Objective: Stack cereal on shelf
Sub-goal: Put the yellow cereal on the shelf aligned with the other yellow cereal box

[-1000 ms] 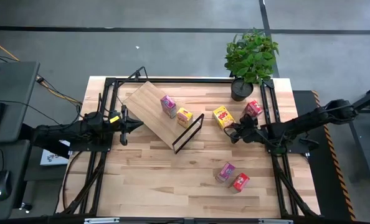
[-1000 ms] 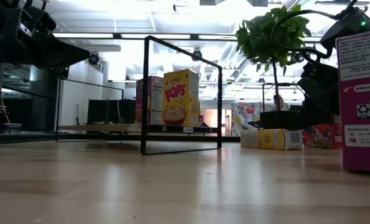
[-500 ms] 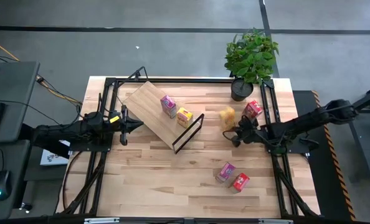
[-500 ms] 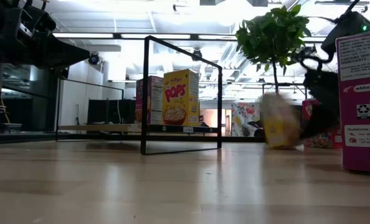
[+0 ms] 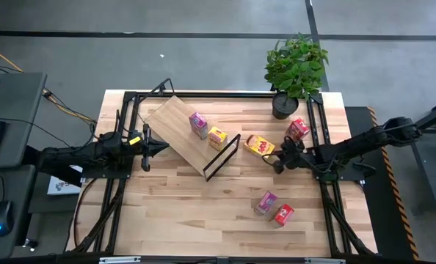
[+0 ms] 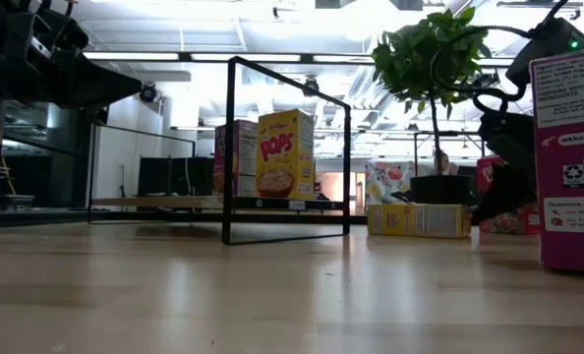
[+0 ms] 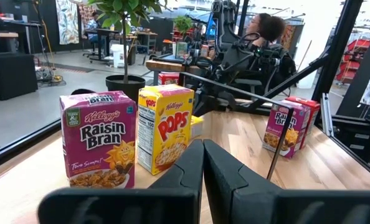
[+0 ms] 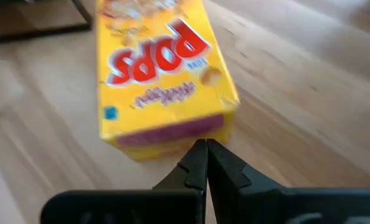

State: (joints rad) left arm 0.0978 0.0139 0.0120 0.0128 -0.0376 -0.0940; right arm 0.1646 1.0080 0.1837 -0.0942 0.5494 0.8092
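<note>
A yellow cereal box [image 5: 259,145] [image 8: 163,81] lies flat on the table, right of the shelf's wire frame [image 5: 222,158]. My right gripper [image 5: 277,159] [image 8: 205,148] is shut, with its tips at that box's short end. The shelf [image 5: 175,125] is a light wood board lying at a slant. A pink-purple box [image 5: 198,125] [image 7: 99,140] and a yellow box [image 5: 218,137] [image 7: 166,127] stand upright on it. My left gripper [image 5: 150,147] [image 7: 203,152] is shut and waits at the shelf's left edge. My right gripper meets the lying yellow box with its shut fingertips at the short end face [image 8: 172,138], low, near the table. The fingers slant down from the table's right side, roughly along the box. The box rests flat on its broad face.
A red box [image 5: 298,128] lies beside the potted plant [image 5: 295,70] at the far right. A pink-purple box [image 5: 266,202] [image 6: 572,157] and a red box [image 5: 283,214] sit near the table's near right. Black frame rails [image 5: 317,132] run along both sides.
The yellow box by my right gripper tumbled: it was blurred and up on end half a second ago. It now lies flat again, turned about and shifted a little toward the shelf's wire frame. My right gripper stayed shut and almost in place.
</note>
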